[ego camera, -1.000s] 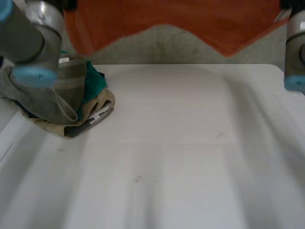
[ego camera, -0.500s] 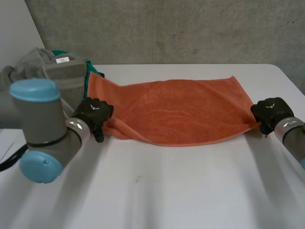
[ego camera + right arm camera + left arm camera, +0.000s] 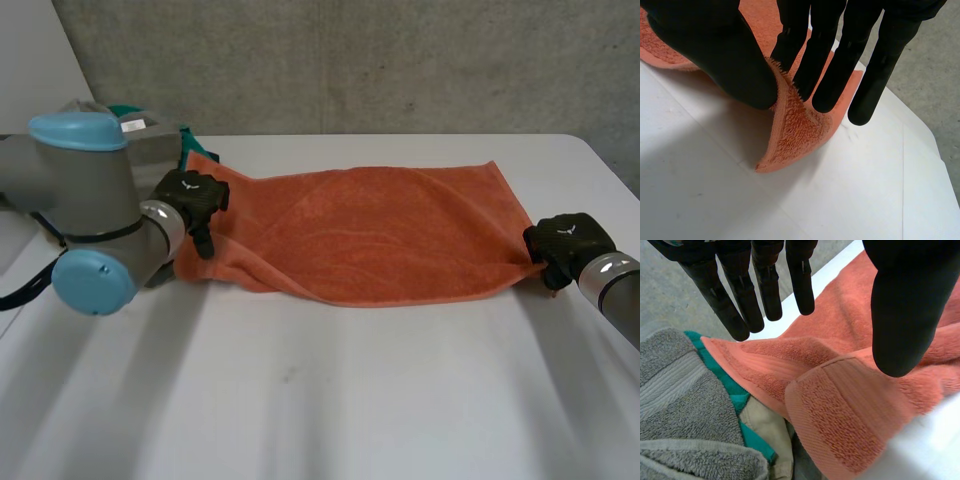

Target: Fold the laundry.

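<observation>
Drawn back toward the laundry pile [image 3: 150,150], the left hand [image 3: 190,198] is held open over the orange towel [image 3: 370,235] spread across the table [image 3: 350,400], its right corner pinched by the right hand [image 3: 562,245]; a crooked fold may be caused by its rumpled left end.

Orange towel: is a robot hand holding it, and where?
The right hand pinches the orange towel by an end corner; the left hand is open, holding nothing.
</observation>
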You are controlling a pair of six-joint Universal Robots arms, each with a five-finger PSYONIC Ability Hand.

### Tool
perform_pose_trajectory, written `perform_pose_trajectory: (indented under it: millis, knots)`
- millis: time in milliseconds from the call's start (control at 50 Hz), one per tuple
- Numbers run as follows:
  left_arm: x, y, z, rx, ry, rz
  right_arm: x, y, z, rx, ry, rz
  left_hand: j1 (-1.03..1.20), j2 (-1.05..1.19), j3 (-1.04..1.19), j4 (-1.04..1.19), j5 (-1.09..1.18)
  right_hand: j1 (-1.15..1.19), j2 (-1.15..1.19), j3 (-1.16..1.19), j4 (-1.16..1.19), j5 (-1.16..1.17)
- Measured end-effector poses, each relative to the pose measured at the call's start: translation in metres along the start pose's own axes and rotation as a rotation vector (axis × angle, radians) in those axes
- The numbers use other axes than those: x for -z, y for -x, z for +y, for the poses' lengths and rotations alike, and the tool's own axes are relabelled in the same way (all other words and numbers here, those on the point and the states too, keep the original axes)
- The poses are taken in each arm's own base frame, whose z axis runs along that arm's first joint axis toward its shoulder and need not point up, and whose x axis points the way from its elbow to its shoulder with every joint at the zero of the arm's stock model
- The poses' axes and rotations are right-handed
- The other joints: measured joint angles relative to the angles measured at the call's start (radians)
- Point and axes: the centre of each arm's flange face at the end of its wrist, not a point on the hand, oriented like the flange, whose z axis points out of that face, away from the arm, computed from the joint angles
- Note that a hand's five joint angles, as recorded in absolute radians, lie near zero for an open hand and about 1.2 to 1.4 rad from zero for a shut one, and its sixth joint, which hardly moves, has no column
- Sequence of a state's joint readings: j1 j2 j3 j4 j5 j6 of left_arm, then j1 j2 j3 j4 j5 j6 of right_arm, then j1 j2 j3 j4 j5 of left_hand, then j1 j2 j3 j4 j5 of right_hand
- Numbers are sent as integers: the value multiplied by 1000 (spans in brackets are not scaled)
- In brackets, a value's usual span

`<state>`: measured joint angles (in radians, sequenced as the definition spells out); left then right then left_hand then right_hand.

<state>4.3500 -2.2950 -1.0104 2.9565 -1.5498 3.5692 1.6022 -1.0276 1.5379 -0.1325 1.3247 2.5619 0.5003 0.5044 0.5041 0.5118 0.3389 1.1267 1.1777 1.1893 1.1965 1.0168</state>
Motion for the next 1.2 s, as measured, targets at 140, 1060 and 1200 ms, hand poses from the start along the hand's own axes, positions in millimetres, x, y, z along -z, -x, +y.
perform_pose_trajectory:
  millis: [140, 1060, 1200]
  knots:
    - [-15, 1, 9, -25, 101, 32, -1, -2, 1, 7, 0, 0, 46, 40, 41, 40, 38, 0, 0, 0, 0, 0]
    - [98, -13, 37, -280, 305, 127, 74, -46, 20, 411, 405, -352, 648, 693, 685, 681, 651, 0, 0, 0, 0, 0]
    - [53, 0, -3, -219, 138, -32, 29, -61, -2, 407, 247, -122, 648, 693, 685, 681, 651, 0, 0, 0, 0, 5]
